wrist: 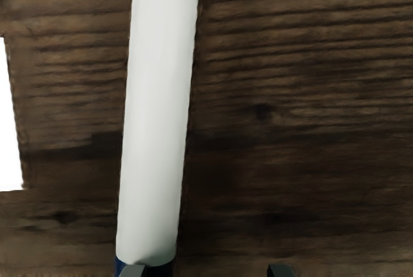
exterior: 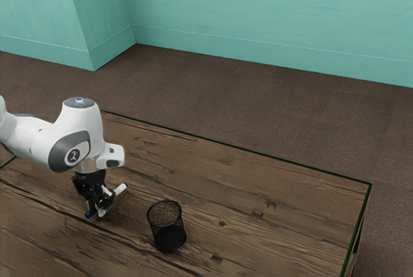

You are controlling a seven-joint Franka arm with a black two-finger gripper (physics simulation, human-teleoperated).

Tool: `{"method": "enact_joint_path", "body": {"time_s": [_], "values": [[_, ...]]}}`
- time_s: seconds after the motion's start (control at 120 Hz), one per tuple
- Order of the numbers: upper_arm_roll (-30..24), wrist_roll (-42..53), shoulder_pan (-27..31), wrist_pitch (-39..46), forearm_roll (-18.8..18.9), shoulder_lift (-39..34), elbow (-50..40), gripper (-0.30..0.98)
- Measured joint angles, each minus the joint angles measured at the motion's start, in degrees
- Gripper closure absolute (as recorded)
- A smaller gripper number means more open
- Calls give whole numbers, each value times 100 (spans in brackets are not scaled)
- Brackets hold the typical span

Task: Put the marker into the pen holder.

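My gripper point(exterior: 97, 207) is low over the table at the exterior view's lower left, fingers apart. The marker point(exterior: 120, 189), white with dark blue at one end, slants past the fingers, its white end toward the exterior view's right. In the wrist view, the marker's white barrel point(wrist: 158, 109) is large, and one fingertip of the gripper point(wrist: 208, 271) overlaps its blue part while the other stands well away from it. The black mesh pen holder point(exterior: 168, 228) stands upright, a short way off on the exterior view's right of the gripper.
The wooden table point(exterior: 277, 209) extends toward the exterior view's right, with a dark green edge. A plain white patch point(wrist: 9, 122) lies beside the marker in the wrist view; what it is cannot be told. Teal walls point(exterior: 258, 19) stand beyond the brown floor.
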Motion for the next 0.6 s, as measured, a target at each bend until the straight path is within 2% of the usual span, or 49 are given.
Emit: {"method": "enact_joint_path", "body": {"time_s": [0.192, 0.6], "values": [[1, 73, 237, 224, 22, 108, -22, 55], [2, 169, 188, 324, 35, 225, 96, 66]]}}
